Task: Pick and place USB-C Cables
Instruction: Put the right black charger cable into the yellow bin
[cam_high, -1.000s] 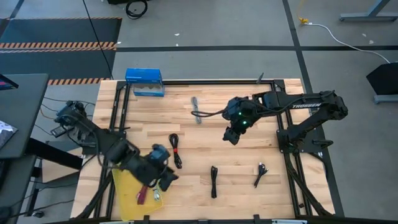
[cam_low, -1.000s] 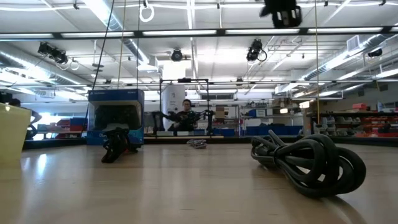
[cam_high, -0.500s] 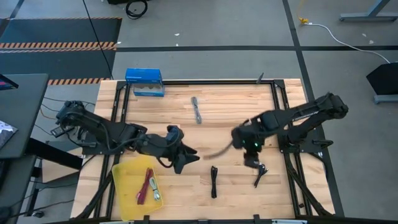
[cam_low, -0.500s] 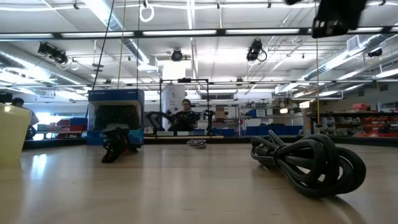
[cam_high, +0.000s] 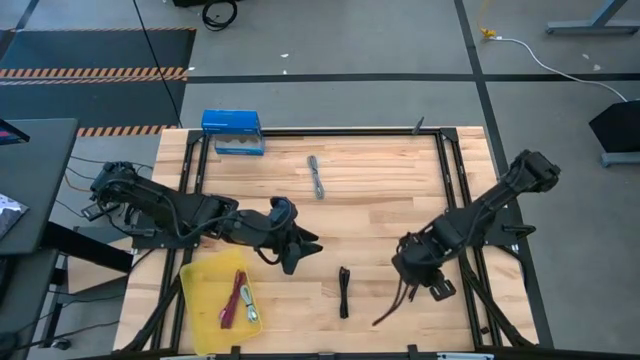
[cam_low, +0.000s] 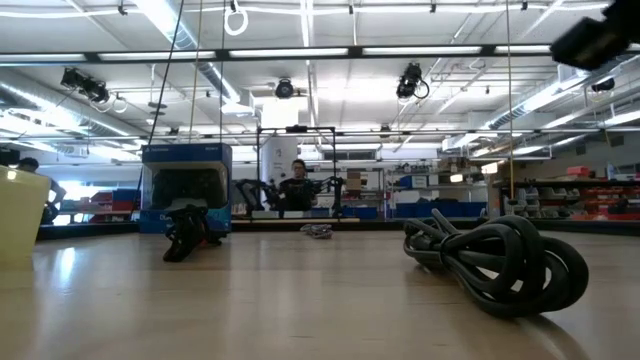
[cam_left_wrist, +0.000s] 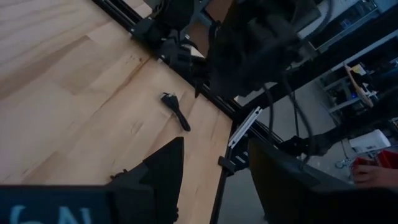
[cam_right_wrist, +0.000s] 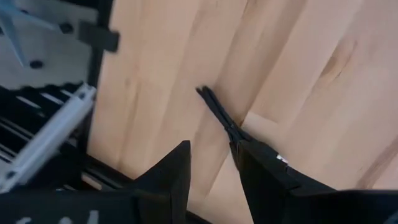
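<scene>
My right gripper (cam_high: 418, 283) (cam_right_wrist: 211, 146) is open over the table's near right part. A thin black USB-C cable (cam_right_wrist: 219, 115) lies flat on the wood just past its fingertips. My left gripper (cam_high: 300, 250) (cam_left_wrist: 214, 146) is open over the middle of the table, covering the black cable with the red tie (cam_low: 187, 232) in the high view. Another black bundle (cam_high: 343, 291) (cam_low: 495, 262) lies near the front edge. A grey cable (cam_high: 317, 176) lies toward the far side. The magenta cable (cam_high: 236, 298) lies in the yellow tray (cam_high: 195, 285).
A blue box (cam_high: 232, 131) stands at the far left corner. A black metal frame (cam_high: 450, 180) runs around the table and passes close to my right gripper. Bare wood lies between the grey cable and the near black bundle. A person (cam_low: 297, 185) sits far behind the table.
My right arm swung from the far middle of the table toward the near right corner and came down over the black cable there. My left arm moved from above the yellow tray toward the table's middle, over the cable with the red tie.
</scene>
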